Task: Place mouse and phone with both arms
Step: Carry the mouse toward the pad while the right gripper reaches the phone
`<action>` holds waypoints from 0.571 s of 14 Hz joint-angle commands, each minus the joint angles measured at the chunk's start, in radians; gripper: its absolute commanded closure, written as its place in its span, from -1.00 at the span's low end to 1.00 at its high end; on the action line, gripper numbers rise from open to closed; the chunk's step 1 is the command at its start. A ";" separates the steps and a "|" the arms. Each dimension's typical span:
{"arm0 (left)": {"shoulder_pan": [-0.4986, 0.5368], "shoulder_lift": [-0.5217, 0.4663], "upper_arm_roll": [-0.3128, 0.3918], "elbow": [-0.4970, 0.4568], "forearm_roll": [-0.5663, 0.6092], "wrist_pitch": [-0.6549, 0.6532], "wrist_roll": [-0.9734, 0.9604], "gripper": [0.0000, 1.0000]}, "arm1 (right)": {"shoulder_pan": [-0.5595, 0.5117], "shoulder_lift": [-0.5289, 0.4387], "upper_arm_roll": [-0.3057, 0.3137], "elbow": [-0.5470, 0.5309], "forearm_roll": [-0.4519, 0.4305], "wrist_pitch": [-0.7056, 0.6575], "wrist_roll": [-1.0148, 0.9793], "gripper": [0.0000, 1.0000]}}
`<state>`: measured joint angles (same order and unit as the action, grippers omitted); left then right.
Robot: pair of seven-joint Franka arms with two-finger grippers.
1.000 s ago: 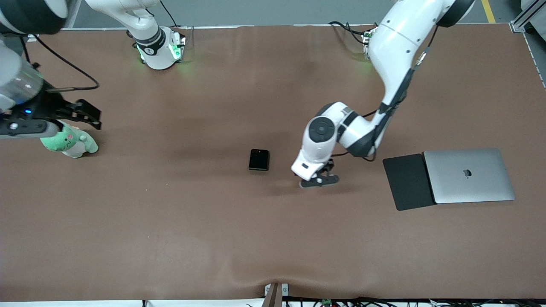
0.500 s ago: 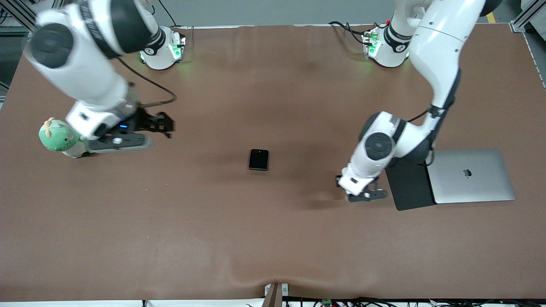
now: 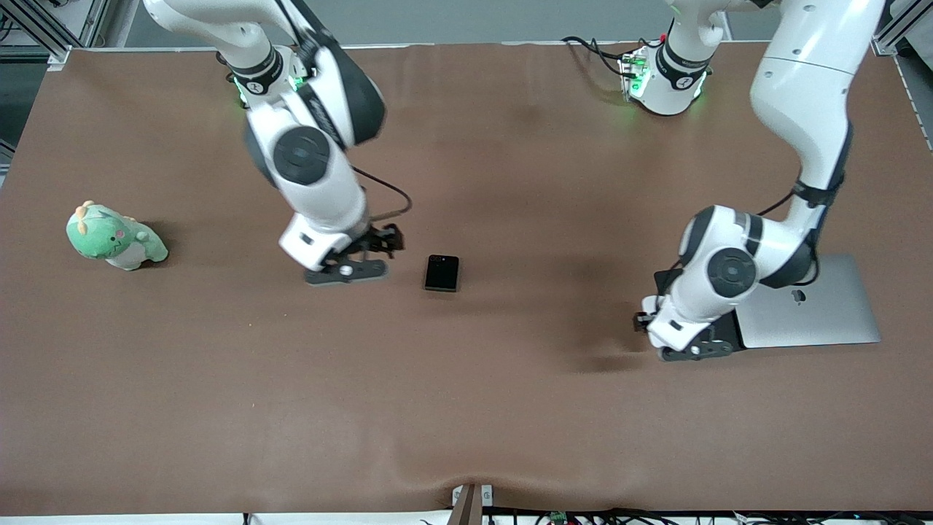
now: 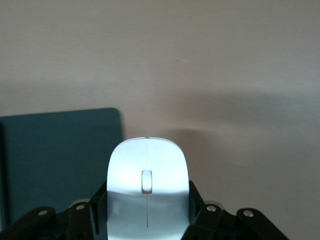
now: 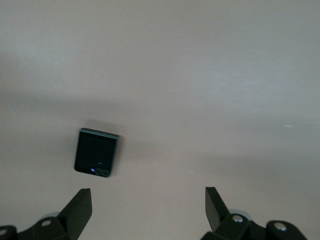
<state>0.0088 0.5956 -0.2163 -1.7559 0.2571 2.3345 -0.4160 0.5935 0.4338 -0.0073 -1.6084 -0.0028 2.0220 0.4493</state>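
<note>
My left gripper is shut on the white mouse, its fingers clamping both sides. It holds the mouse low beside the edge of the black mouse pad. In the front view the arm hides the mouse and most of the pad. The small black phone lies flat at mid-table. My right gripper is open and empty, high over the table beside the phone, toward the right arm's end. In the right wrist view the phone lies just off one open fingertip.
A closed silver laptop lies beside the mouse pad toward the left arm's end. A green plush toy sits near the right arm's end of the brown table.
My right arm swung from the plush toy to beside the phone. My left arm carried the mouse from mid-table to the mouse pad's edge.
</note>
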 commanded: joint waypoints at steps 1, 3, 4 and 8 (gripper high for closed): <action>0.049 -0.019 -0.014 -0.033 0.031 0.014 0.044 -0.04 | 0.049 0.107 -0.011 0.022 0.010 0.096 0.064 -1.00; 0.078 -0.017 -0.014 -0.033 0.030 0.016 0.071 -0.05 | 0.072 0.172 -0.010 0.024 0.038 0.179 0.101 -1.00; 0.085 -0.011 -0.014 -0.034 0.030 0.016 0.072 -0.05 | 0.083 0.201 -0.010 0.024 0.064 0.226 0.114 -1.00; 0.095 0.024 -0.012 -0.034 0.030 0.045 0.072 -0.05 | 0.123 0.267 -0.011 0.024 0.072 0.322 0.140 -1.00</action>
<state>0.0867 0.6093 -0.2169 -1.7777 0.2572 2.3521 -0.3411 0.7006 0.6781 -0.0078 -1.6072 0.0580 2.3336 0.5599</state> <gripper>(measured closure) 0.392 0.000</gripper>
